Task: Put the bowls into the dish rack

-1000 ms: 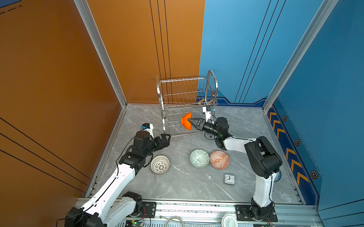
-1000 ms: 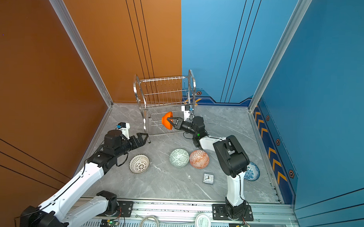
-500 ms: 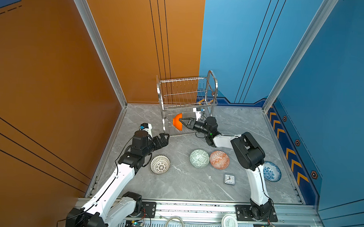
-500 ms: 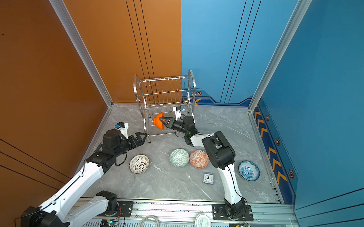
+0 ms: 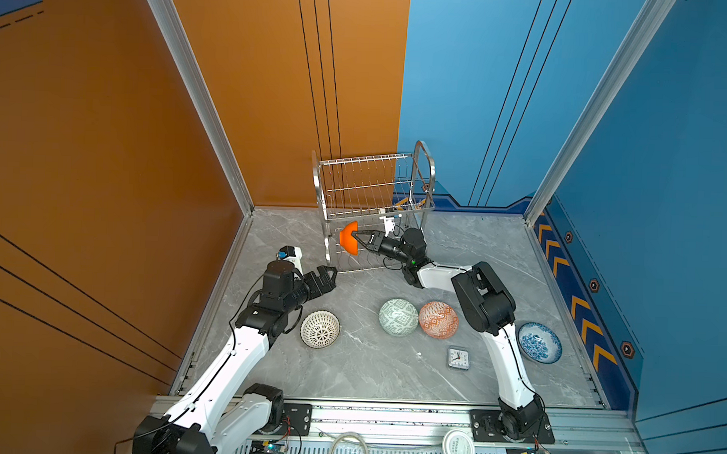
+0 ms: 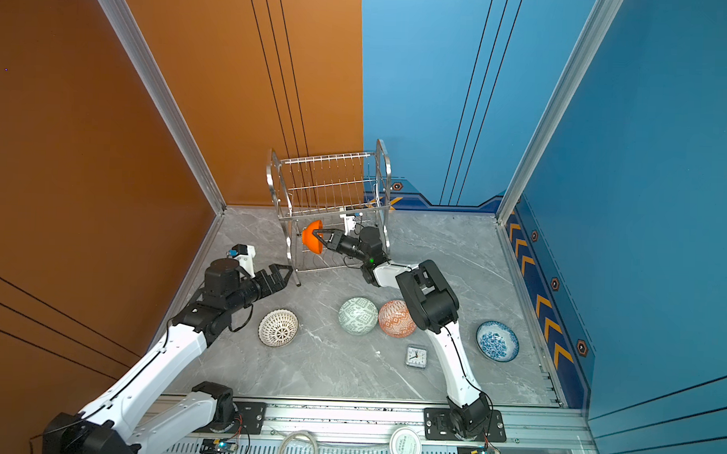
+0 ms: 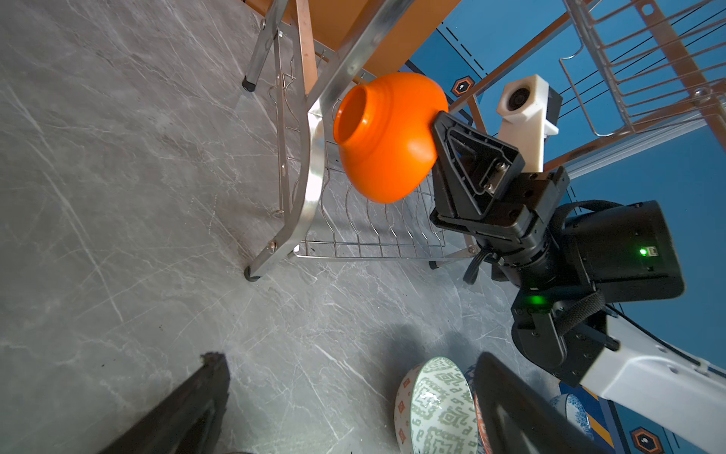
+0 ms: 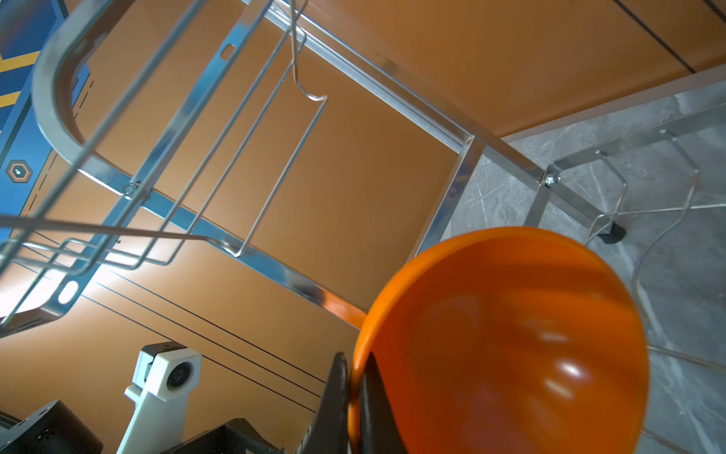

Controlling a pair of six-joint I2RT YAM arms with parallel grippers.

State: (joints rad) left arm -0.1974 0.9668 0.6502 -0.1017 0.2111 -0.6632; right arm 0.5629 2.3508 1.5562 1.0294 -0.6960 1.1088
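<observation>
1. Right gripper (image 5: 358, 236), reaching into the dish rack (image 5: 367, 186): shut tight on the rim of the orange bowl (image 5: 345, 240).
2. Up close in the right wrist view: one finger inside the orange bowl (image 8: 510, 346), one outside, rim squeezed in between.
3. Orange bowl (image 7: 387, 137) tipped on its side inside the dish rack (image 7: 310, 157), between the top shelf and the bottom shelf, close to the left end frame. Open side toward the right gripper (image 7: 437, 131), little foot ring pointing away from it. Touching the frame or not: cannot tell.
4. Same sight in both top views: orange bowl (image 6: 311, 238) pinched by the right gripper (image 6: 321, 235), under the top shelf of the dish rack (image 6: 330, 181).
5. Left gripper (image 5: 331, 279): spread wide, holding nothing, well above the gray table (image 5: 369, 373), just beside the near left leg of the rack.
6. In the left wrist view: two dark fingers (image 7: 184, 412) far apart.
7. Four more bowls out on the table: white lattice bowl (image 5: 320, 329) near the left arm, green bowl (image 5: 398, 316) and orange-red bowl (image 5: 438, 320) side by side in the middle, blue bowl (image 5: 539, 342) off to the right, open side up, well apart from the rest.
8. Small clock (image 5: 458, 358) flat on the table, between the orange-red bowl and the blue bowl, nearer the front edge.
</observation>
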